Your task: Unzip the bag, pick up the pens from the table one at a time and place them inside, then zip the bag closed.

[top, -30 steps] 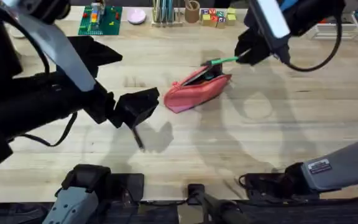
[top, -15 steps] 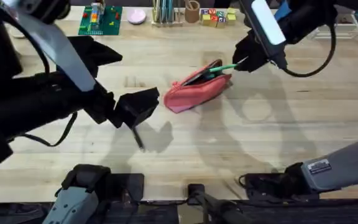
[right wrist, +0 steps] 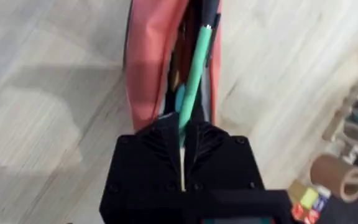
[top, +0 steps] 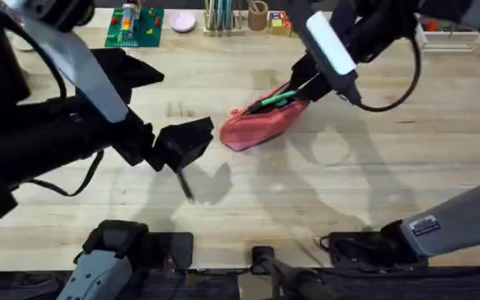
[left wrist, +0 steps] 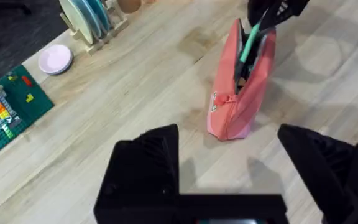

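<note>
Step in hand: pen insertion. The bag (top: pixel 261 123) lies unzipped on the table (top: pixel 323 192). The right gripper (top: pixel 300 90), at the bag's far end, pinches the green pen (right wrist: pixel 194 68), whose tip is inside the opening. The left gripper (left wrist: pixel 229 162), spread and empty, hovers near the bag's opposite end. Next move, judged: slide the pen deeper, then release.

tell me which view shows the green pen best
The right wrist view: the green pen runs from the right pincer into the open bag. The left wrist view shows it small; overhead, it is a short sliver.
</note>
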Controlling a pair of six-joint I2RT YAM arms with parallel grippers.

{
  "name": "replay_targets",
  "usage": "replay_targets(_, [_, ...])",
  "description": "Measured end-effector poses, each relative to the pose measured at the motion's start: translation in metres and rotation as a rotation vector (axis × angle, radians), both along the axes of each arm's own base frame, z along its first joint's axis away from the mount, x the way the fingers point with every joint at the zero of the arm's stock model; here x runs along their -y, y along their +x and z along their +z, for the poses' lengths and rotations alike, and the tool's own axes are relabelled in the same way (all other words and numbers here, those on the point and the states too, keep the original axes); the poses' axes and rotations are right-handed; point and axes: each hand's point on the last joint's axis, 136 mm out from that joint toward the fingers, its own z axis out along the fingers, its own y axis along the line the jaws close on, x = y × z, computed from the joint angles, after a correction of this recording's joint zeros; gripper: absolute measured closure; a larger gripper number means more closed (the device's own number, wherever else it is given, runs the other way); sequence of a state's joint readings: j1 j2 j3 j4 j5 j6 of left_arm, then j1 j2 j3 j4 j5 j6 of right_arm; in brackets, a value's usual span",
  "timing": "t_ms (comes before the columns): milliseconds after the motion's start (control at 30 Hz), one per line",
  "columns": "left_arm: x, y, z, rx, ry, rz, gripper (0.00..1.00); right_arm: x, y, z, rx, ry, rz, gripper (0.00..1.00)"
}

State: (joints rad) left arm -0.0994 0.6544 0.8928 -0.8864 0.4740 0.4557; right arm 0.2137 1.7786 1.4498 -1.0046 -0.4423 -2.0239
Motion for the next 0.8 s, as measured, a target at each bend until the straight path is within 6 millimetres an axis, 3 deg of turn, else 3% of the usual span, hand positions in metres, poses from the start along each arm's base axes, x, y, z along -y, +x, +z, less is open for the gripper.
replay_targets(167, [0.000,0.000,0.000,0.000,0.000,0.000,0.008,-0.012,-0.003,-0.014,-0.028,-0.014,0.037,0.968])
replay_targets(367, [0.000,0.000,0.000,0.000,0.000,0.000,0.007,-0.011,0.000,-0.025,-0.035,-0.036,0.038,0.968])
replay_targets(800, [0.000,0.000,0.000,0.000,0.000,0.000,0.008,0.013,0.013,-0.033,-0.008,-0.121,-0.006,0.968])
